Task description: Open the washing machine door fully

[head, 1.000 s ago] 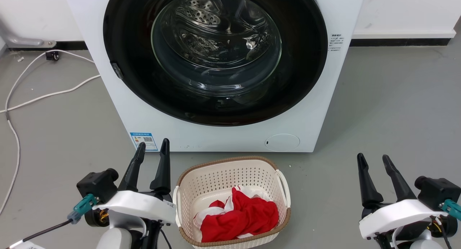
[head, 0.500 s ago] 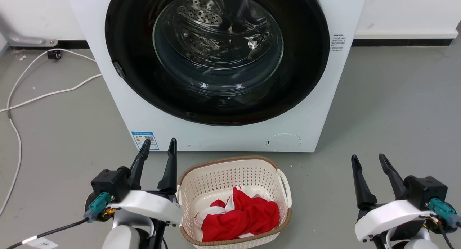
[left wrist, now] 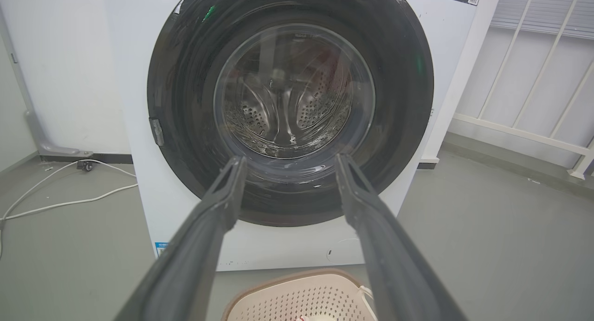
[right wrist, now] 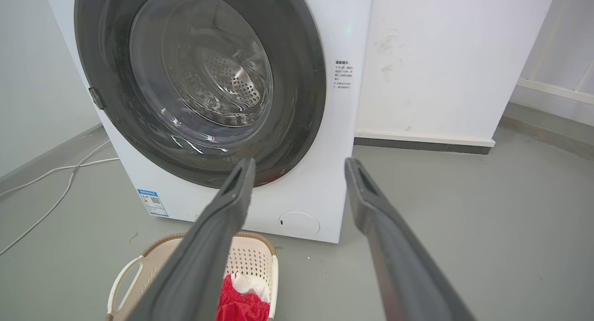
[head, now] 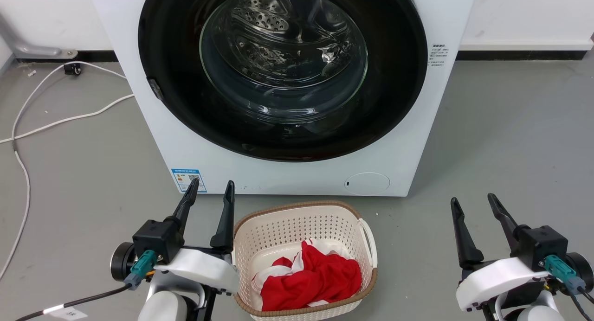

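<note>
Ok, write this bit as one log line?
washing machine door: shut | left gripper: open, empty | right gripper: open, empty | neither touching door

L gripper [head: 212, 183] sits low on the left, 2 dark fingers spread apart & pointing up, empty. R gripper [head: 472, 198] sits low on the right, fingers spread apart & pointing up too, empty.

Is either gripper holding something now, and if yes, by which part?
Nothing is held: the left gripper and right gripper are open and empty, away from the door.
</note>
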Controlling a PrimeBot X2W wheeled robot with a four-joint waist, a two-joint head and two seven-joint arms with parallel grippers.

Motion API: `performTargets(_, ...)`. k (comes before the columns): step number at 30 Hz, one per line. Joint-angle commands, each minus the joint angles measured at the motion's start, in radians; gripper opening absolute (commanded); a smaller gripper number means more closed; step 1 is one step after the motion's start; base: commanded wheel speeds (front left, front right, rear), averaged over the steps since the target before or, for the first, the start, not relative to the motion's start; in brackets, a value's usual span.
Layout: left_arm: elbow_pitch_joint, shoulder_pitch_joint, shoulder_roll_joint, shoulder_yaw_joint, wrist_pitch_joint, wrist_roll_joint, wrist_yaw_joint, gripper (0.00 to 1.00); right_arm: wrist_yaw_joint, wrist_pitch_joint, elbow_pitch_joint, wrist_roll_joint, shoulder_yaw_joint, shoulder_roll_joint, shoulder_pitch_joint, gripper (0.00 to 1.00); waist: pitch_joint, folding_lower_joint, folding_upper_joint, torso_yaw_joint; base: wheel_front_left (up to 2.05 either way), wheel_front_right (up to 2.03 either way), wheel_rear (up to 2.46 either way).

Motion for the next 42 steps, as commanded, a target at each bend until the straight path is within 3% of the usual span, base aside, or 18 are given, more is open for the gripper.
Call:
performTargets(1,0.001,-0.017,0.002,-0.005,-0.009,0.023,0.005,1.0,0.0,-0.009,-0.007,-0.015,-0.002,0.002,-0.012,1.0,0.0,0.0,-0.0001,0.001,0.0,0.0,0.0)
performTargets(20,0.017,-0.019,0.002,-0.014,-0.043,0.141,0.018,1.0,0.0,-0.029,0.004,-0.106,-0.009,0.003,-0.014,1.0,-0.001,0.0,-0.0001,0.009,0.0,0.0,0.0)
performTargets(28,0.02,-0.016,0.002,-0.011,-0.042,0.126,0.021,1.0,0.0,-0.023,0.012,-0.085,-0.014,0.003,-0.015,1.0,0.0,0.0,-0.0001,0.009,0.0,0.0,0.0)
performTargets(29,0.02,-0.015,0.002,-0.01,-0.042,0.125,0.021,1.0,0.0,-0.02,0.015,-0.077,-0.015,0.003,-0.014,0.87,0.0,0.0,-0.0001,0.009,0.0,0.0,0.0)
performTargets(30,0.02,-0.014,0.002,-0.01,-0.042,0.125,0.022,1.0,0.0,-0.021,0.016,-0.074,-0.016,0.003,-0.014,0.38,0.0,0.0,-0.0001,0.008,0.0,0.0,0.0)
performTargets(32,0.021,-0.013,0.002,-0.009,-0.042,0.124,0.022,1.0,0.0,-0.019,0.018,-0.067,-0.015,0.003,-0.015,0.0,0.0,0.0,-0.0001,0.008,0.0,0.0,0.0)
performTargets(42,0.022,-0.013,0.002,-0.011,-0.042,0.119,0.024,1.0,0.0,-0.046,0.017,0.0,-0.018,0.003,-0.019,0.0,0.001,0.0,-0.0001,0.008,0.0,0.0,0.0)
